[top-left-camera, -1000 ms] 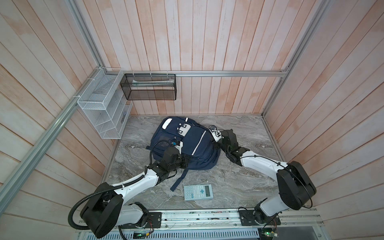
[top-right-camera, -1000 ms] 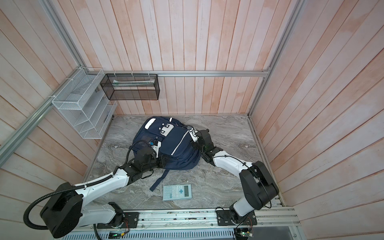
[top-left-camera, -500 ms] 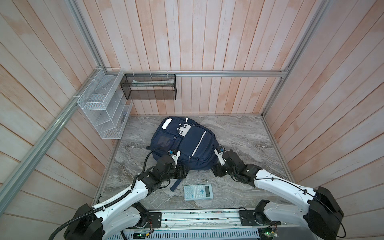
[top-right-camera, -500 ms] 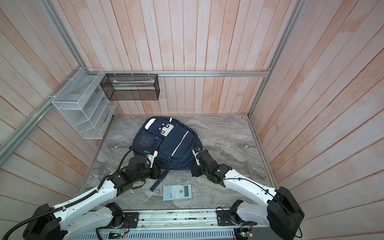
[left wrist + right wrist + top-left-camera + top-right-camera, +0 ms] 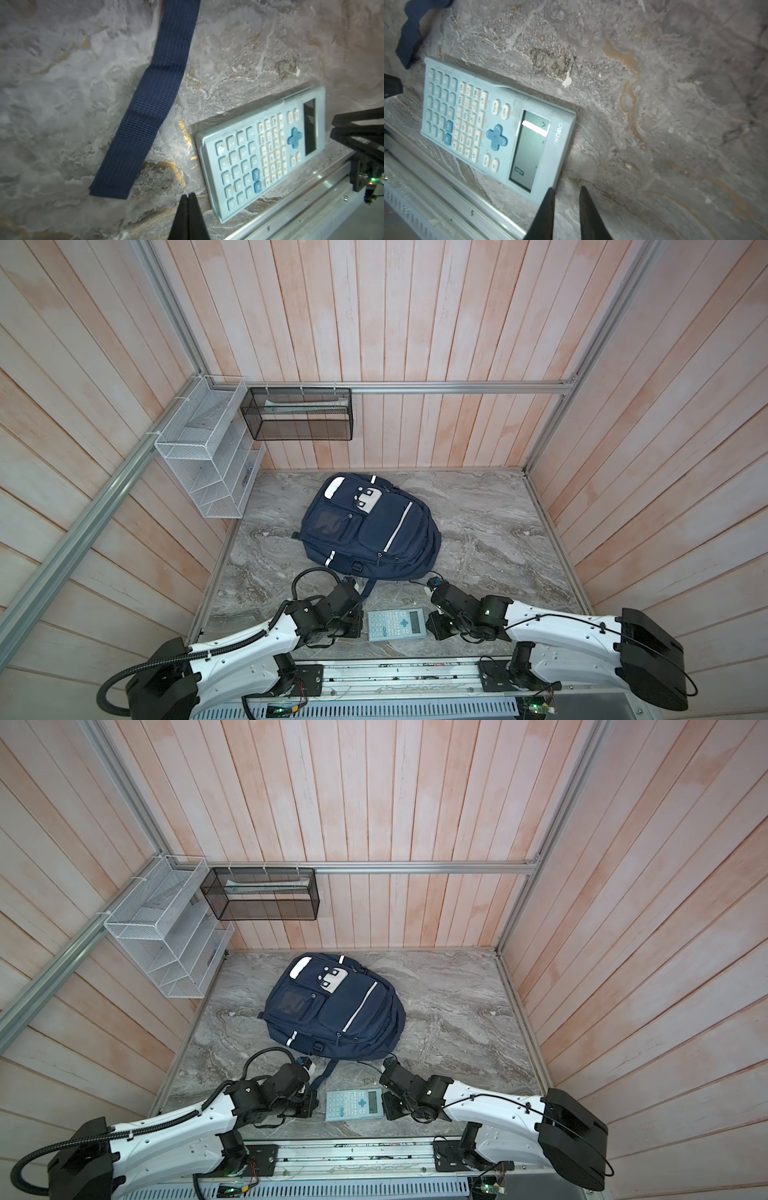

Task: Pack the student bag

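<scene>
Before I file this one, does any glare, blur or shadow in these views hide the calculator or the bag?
Right wrist view: a white glare streak crosses the screen of the calculator, but the keys are legible. Left wrist view: the key legends look soft, while the weave of the strap is crisp. Both top views: the student bag is evenly lit and sharp, with no glare.

Large navy-blue fabric backpack (image 5: 370, 531): white reflective stripes, white patches carrying dark round studs. Its loose woven strap (image 5: 149, 104): same navy, ribbed weave.

Flat rectangular plastic calculator (image 5: 397, 624): pale blue case, pale blue and cream keys, darker blue cross pad, grey screen.

Stone-look table (image 5: 498, 531): grey marbling, white swirls, ochre veins in the wrist views.

Wire mesh rack (image 5: 199, 464): white. Mesh basket (image 5: 297, 431): black.

Plank walls (image 5: 415, 323): pinkish tan with whitewashed streaks.

Left fingers (image 5: 181, 218) and right fingers (image 5: 545, 214): black.
</scene>
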`<state>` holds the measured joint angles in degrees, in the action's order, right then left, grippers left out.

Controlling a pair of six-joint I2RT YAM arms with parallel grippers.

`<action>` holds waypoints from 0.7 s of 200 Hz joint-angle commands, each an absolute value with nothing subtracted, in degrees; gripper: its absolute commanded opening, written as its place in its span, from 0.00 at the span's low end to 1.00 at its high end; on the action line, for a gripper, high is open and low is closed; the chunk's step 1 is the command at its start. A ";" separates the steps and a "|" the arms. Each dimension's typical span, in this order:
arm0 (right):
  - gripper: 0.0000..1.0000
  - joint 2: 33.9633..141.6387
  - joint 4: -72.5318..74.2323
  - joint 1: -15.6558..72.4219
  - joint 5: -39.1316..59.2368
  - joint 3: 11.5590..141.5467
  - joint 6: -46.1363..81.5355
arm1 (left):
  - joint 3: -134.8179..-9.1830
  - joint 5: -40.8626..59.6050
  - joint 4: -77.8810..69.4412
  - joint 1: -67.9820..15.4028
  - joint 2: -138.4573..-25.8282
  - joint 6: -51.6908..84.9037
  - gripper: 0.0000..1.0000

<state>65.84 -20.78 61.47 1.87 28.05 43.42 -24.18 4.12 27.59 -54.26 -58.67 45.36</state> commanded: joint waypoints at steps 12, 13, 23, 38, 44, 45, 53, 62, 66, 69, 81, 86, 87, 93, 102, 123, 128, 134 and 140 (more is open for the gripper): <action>0.21 67.54 -18.77 61.61 0.11 27.69 47.52 | -24.64 2.70 25.07 -59.81 -63.74 50.18 0.00; 0.20 67.56 -18.70 61.61 0.19 27.69 47.54 | -24.67 2.67 24.93 -60.01 -63.91 50.36 0.00; 0.19 68.09 -17.91 61.48 0.76 27.70 47.59 | -24.91 2.59 23.97 -61.12 -65.27 51.12 0.00; 0.17 68.97 -16.37 61.49 1.55 27.61 47.20 | -25.57 2.38 23.44 -62.38 -66.97 51.84 0.00; 0.17 69.46 -16.01 61.38 1.16 27.45 47.58 | -25.62 2.40 22.82 -62.65 -67.37 51.84 0.00; 0.17 69.54 -15.96 61.32 1.06 27.44 47.65 | -25.60 2.43 22.66 -62.70 -67.44 51.81 0.00; 0.16 70.20 -15.62 61.03 0.44 27.52 47.86 | -25.41 3.11 21.00 -62.84 -67.89 51.93 0.00; 0.16 71.02 -14.94 60.18 0.28 27.60 46.91 | -25.31 4.24 18.89 -62.86 -68.57 51.80 0.00; 0.16 71.41 -14.60 59.70 0.25 27.72 46.41 | -25.38 4.65 18.06 -62.91 -68.95 51.76 0.00; 0.16 71.71 -14.28 59.21 0.37 27.89 45.98 | -25.46 4.92 17.53 -62.93 -69.24 51.77 0.00; 0.16 72.94 -13.22 57.02 0.74 28.56 43.36 | -25.90 6.01 15.08 -63.00 -70.49 51.60 0.00; 0.16 73.46 -12.99 56.12 0.82 29.14 42.23 | -26.05 6.62 14.08 -63.02 -71.09 51.44 0.00; 0.16 73.55 -12.96 55.88 0.81 29.29 42.08 | -26.12 6.74 13.89 -63.02 -71.27 51.43 0.00; 0.16 74.14 -12.48 54.61 1.05 30.07 40.19 | -26.42 7.30 12.87 -63.04 -71.94 51.21 0.00; 0.16 74.97 -11.70 53.02 0.86 31.09 38.29 | -27.02 7.92 11.67 -63.02 -72.97 50.94 0.00; 0.17 77.89 -11.37 48.30 1.26 34.33 33.27 | -28.57 9.74 9.53 -63.17 -75.25 50.16 0.00; 0.17 78.60 -11.89 47.23 1.25 35.09 32.36 | -28.91 10.34 9.13 -63.24 -75.56 49.99 0.00; 0.18 79.19 -12.65 45.92 1.35 36.09 30.99 | -29.37 11.24 8.51 -63.28 -75.92 49.68 0.00; 0.17 79.44 -13.45 44.74 1.49 36.74 29.67 | -29.63 12.10 7.92 -63.41 -75.94 49.50 0.00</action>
